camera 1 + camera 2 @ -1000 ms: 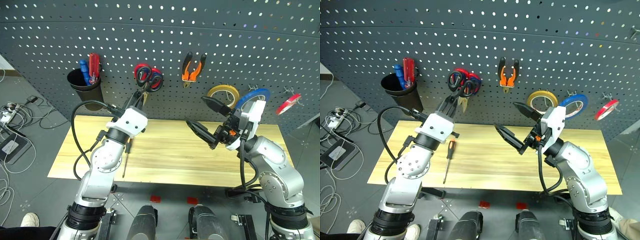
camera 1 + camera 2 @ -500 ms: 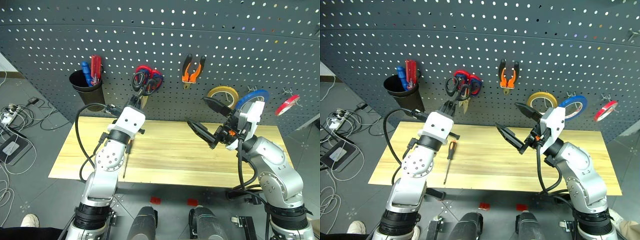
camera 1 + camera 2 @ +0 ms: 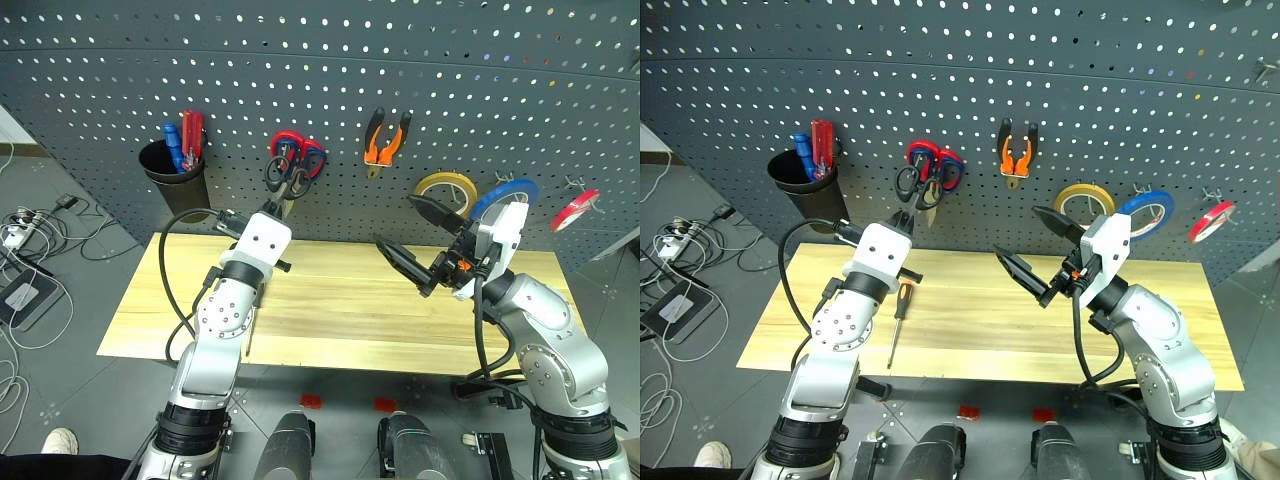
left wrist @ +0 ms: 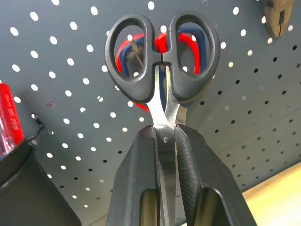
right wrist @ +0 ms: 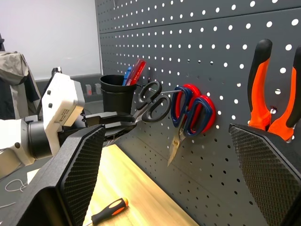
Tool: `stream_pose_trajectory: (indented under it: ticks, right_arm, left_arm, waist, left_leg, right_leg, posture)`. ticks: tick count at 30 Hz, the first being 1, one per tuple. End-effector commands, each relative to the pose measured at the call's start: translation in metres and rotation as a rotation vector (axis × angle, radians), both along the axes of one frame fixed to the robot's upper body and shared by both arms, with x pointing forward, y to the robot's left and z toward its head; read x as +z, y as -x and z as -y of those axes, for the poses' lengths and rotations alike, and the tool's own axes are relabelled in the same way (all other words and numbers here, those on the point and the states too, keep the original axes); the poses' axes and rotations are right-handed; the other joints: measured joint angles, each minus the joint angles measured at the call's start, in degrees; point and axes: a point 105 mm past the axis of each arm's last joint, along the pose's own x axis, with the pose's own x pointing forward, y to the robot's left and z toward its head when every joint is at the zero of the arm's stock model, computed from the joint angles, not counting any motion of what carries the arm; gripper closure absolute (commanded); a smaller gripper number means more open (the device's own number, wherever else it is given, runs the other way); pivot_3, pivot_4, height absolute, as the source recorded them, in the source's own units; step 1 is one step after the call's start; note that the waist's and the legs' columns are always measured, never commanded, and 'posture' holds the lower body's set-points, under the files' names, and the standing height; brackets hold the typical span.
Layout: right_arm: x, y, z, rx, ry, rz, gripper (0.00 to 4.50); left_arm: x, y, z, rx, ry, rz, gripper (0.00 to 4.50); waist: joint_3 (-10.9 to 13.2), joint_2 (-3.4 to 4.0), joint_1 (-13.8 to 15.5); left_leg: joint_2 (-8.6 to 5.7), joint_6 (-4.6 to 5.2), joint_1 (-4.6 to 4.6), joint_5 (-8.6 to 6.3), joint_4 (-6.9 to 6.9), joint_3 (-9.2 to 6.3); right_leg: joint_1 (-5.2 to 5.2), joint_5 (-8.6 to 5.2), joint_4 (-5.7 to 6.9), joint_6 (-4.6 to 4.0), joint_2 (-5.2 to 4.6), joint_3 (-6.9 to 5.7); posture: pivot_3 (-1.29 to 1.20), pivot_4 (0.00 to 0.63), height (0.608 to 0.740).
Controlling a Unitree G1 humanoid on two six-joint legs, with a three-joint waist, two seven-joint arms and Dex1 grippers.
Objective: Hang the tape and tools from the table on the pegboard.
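Observation:
My left gripper (image 3: 271,207) is shut on the blades of the small black-handled scissors (image 4: 162,56), holding them handles-up against the pegboard (image 3: 100,80). The handles sit just in front of the red-handled snips (image 3: 303,155), and a thin metal hook (image 4: 134,47) shows inside one handle ring. My right gripper (image 3: 394,220) hangs open and empty above the table (image 3: 340,310). The orange-and-black screwdriver (image 3: 896,320) lies on the table beside my left arm. The orange pliers (image 3: 385,138) and the red tape (image 3: 577,208) hang on the pegboard.
A black cup (image 3: 173,170) holding red and blue-handled tools hangs at the pegboard's left. A yellow roll (image 3: 447,187) and a blue roll (image 3: 505,195) hang behind my right gripper. Cables lie on the floor at the left.
My left gripper has sunk a little with the scissors and tilted, bringing the handles lower in front of the red snips. The right arm has kept still.

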Motion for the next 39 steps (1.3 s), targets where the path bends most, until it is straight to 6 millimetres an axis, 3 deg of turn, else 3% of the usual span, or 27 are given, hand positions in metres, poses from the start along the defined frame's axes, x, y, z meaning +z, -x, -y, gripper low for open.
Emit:
stream_pose_trajectory:
  ticks: [1, 4, 14, 18, 22, 25, 29, 35, 39]
  right_arm:
    - [0.008, 0.006, 0.001, -0.004, 0.0, 0.039, 0.0]
    - [0.006, 0.007, 0.001, -0.003, 0.008, 0.038, 0.0]
    - [0.005, 0.008, 0.001, 0.002, 0.015, 0.027, 0.0]
    - [0.003, 0.009, 0.0, 0.011, 0.027, 0.017, 0.0]
    - [0.0, 0.012, -0.004, 0.045, 0.052, 0.011, 0.0]
    - [-0.014, 0.013, -0.012, 0.08, 0.133, -0.014, 0.0]
    - [-0.029, 0.009, -0.019, 0.095, 0.216, -0.041, 0.0]
    - [-0.034, 0.004, -0.032, 0.13, 0.239, -0.056, 0.0]
    - [-0.03, -0.001, -0.041, 0.146, 0.233, -0.054, 0.0]
  left_arm:
    - [0.009, 0.0, 0.002, -0.003, 0.002, 0.03, 4.28]
    - [0.007, -0.001, 0.001, 0.007, -0.007, 0.015, 4.28]
    - [0.002, -0.003, -0.002, 0.03, -0.001, -0.01, 1.22]
    - [-0.01, -0.001, -0.011, 0.067, 0.021, -0.064, 0.03]
    - [-0.036, 0.001, -0.03, 0.146, 0.088, -0.191, 0.03]
    - [-0.056, 0.006, -0.047, 0.22, 0.151, -0.298, 0.03]
    - [-0.066, 0.009, -0.064, 0.283, 0.189, -0.372, 0.03]
    - [-0.078, 0.005, -0.089, 0.335, 0.201, -0.479, 0.03]
    - [-0.087, -0.005, -0.088, 0.291, 0.259, -0.575, 0.03]
  waist:
    - [0.0, 0.0, -0.03]
    - [0.0, 0.0, -0.04]
    - [0.0, 0.0, -0.05]
    - [0.01, 0.01, -0.09]
    - [0.06, 0.04, -0.15]
    - [0.17, 0.09, -0.19]
    - [1.08, 0.07, -0.11]
    - [2.95, 0.07, -0.22]
    - [4.47, 0.08, -0.19]
  left_leg:
    - [0.0, 0.0, 0.0, 0.0, 0.01, 0.0]
    - [0.01, 0.0, 0.0, 0.0, 0.01, 0.0]
    - [0.02, 0.11, 0.0, -0.06, 0.15, 0.0]
    - [0.03, 0.18, 0.0, -0.1, 0.23, 0.0]
    - [0.05, 0.31, -0.01, -0.17, 0.37, 0.0]
    - [0.06, 0.6, 0.01, -0.34, 0.48, -0.03]
    - [0.05, 0.87, 0.42, -0.5, 0.52, -0.09]
    - [0.07, 0.93, 0.77, -0.54, 0.5, -0.15]
    - [0.07, 0.94, 0.8, -0.54, 0.5, -0.16]
  right_leg:
    - [0.0, 0.0, 0.0, 0.0, 0.0, 0.0]
    - [0.0, 0.0, 0.01, 0.0, 0.01, 0.0]
    - [0.03, 0.0, 0.04, 0.0, 0.02, 0.02]
    - [0.06, 0.0, 0.04, 0.0, 0.03, 0.03]
    - [0.1, 0.0, 0.05, 0.0, 0.06, 0.04]
    - [0.21, 0.0, 0.04, -0.01, 0.09, 0.02]
    - [0.71, -0.01, -0.02, -0.02, 0.09, -0.03]
    - [0.9, -0.02, 0.05, -0.03, 0.09, 0.18]
    - [0.9, -0.02, 0.06, -0.03, 0.09, 0.2]
  posture:
    - [0.05, 0.181, 0.74]
    - [0.05, 0.186, 0.74]
    - [0.05, 0.199, 0.74]
    - [0.05, 0.217, 0.74]
    - [0.05, 0.239, 0.74]
    - [0.06, 0.258, 0.74]
    - [0.08, 0.299, 0.74]
    - [0.1, 0.349, 0.74]
    - [0.1, 0.372, 0.74]
